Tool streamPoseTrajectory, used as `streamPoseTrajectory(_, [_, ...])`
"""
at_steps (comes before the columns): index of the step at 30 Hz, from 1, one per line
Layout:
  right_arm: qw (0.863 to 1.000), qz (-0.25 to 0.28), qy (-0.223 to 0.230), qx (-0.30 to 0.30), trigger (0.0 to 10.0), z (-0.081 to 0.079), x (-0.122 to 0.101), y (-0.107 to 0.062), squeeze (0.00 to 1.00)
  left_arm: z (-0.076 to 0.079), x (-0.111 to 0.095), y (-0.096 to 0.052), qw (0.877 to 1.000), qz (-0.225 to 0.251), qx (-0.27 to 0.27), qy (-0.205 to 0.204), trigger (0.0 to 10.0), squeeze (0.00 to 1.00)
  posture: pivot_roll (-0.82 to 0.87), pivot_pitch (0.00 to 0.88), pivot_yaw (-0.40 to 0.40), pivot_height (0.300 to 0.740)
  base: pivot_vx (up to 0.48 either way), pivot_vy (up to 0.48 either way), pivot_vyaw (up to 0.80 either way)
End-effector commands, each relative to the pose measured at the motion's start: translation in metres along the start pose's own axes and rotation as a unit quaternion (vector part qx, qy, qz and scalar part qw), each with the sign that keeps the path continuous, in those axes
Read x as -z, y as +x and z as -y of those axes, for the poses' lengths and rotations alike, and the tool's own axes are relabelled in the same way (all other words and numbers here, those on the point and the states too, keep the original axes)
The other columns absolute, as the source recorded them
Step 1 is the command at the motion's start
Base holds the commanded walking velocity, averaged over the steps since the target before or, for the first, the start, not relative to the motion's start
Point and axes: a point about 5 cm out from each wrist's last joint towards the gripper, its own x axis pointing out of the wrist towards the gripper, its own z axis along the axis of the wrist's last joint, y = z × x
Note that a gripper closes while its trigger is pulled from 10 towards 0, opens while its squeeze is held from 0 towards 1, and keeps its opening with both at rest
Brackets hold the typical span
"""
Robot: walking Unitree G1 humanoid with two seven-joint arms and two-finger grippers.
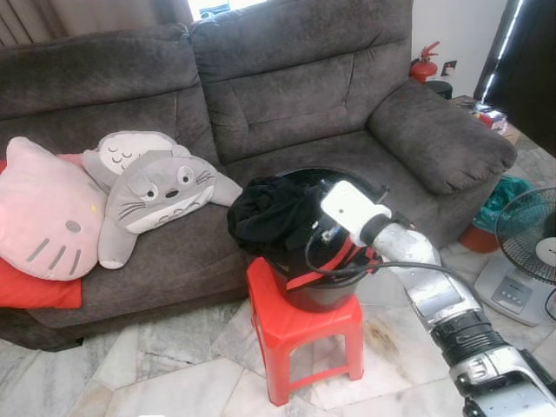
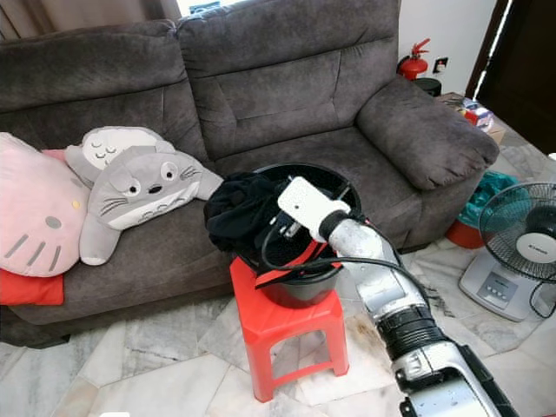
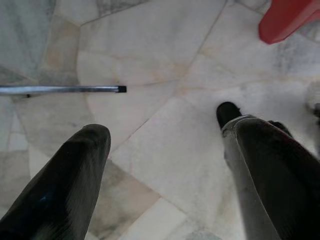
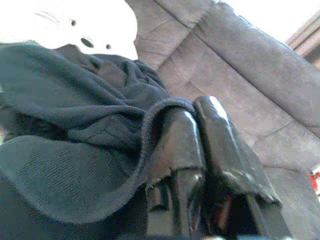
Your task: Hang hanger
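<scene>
1. Right wrist view: the right gripper [image 4: 200, 150] has its jaws pressed together, pinching a hem of the dark knitted garment [image 4: 75, 145], whose edge curls over one black finger.
2. Left eye view: the right arm reaches forward into the black round bucket [image 1: 317, 291], its white wrist housing lying over the bucket's mouth. The dark garment is bunched over the bucket's left rim and partly spills outside it.
3. The bucket stands on a small red plastic stool [image 1: 300, 334] on the pale marble-tiled floor [image 1: 156, 373], just in front of a grey fabric sofa [image 1: 287, 87].
4. On the sofa's left seat lie a grey-and-white stuffed animal toy [image 1: 152, 195] and a pink cat-face cushion [image 1: 43, 217], touching each other.
5. Left wrist view: the left gripper [image 3: 165, 145] hangs over the floor with its jaws spread wide and nothing between them. A thin metal rod [image 3: 62, 89] lies on the tiles near them.
6. No hanger can be made out.
</scene>
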Motion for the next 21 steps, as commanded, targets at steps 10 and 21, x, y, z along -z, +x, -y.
streamPoseTrajectory(10, [0.992, 0.11, -0.007, -0.065, 0.0, -0.007, -0.038, 0.002, 0.0, -0.007, 0.0, 0.0, 1.0, -0.004, -0.011, 0.006, 10.0, 0.0, -0.26, 0.0, 0.13, 0.74, 0.0, 0.0, 0.0])
streamPoseTrajectory(21, [0.989, 0.13, -0.035, -0.057, 0.0, 0.016, -0.046, 0.005, 0.0, -0.004, -0.001, 0.001, 1.0, -0.003, -0.011, 0.01, 10.0, 0.0, -0.26, 0.0, 0.139, 0.74, 0.0, 0.0, 0.0])
